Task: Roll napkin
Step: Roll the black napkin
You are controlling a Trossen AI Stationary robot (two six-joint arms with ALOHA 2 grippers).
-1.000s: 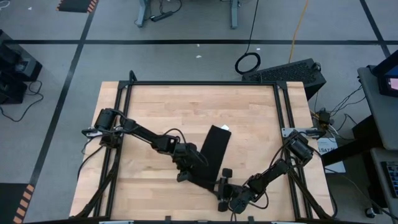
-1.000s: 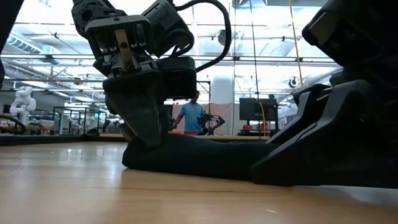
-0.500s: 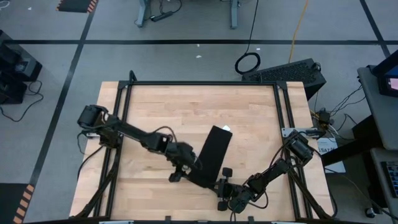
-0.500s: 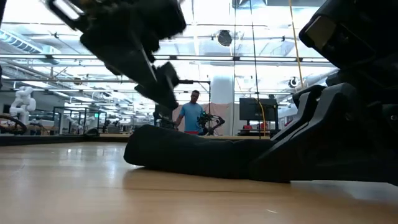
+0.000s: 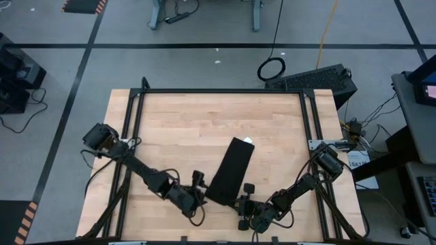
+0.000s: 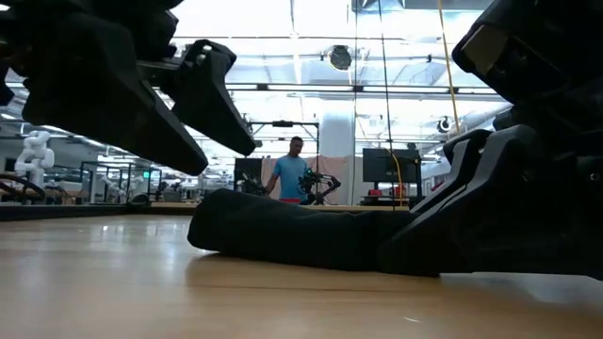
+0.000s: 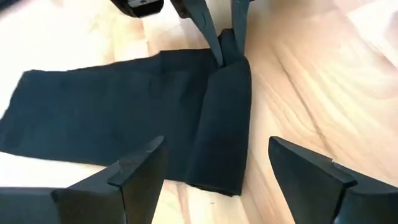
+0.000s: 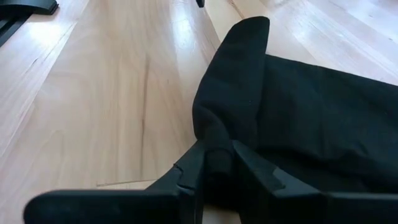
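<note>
the left gripper (image 5: pixel 198 185) sat low over the wooden table (image 5: pixel 177 119), near its front edge and just to the left of the napkin (image 5: pixel 231 170). its jaws stood wide apart with nothing between them; from its own wrist camera the two dark fingers (image 7: pixel 134 171) framed the rolled near end of the cloth without touching it.

the napkin lay near the middle of the table as a long black strip, slanting from the front up toward the back right, with a small white tag (image 5: pixel 247 141) at its far end. its near end was folded over into a thick roll (image 7: pixel 224 124), and from table height it showed as a dark hump (image 6: pixel 292 231) lying flat on the wood.

the right gripper (image 5: pixel 244 202) was at the front of the table, at the near right corner of the napkin. its jaws were pinched together on a bunched bit of the black cloth (image 8: pixel 217 155), the fingers (image 8: pixel 186 180) close on either side of it.

a person (image 6: pixel 290 179) stood far off in the room behind.
</note>
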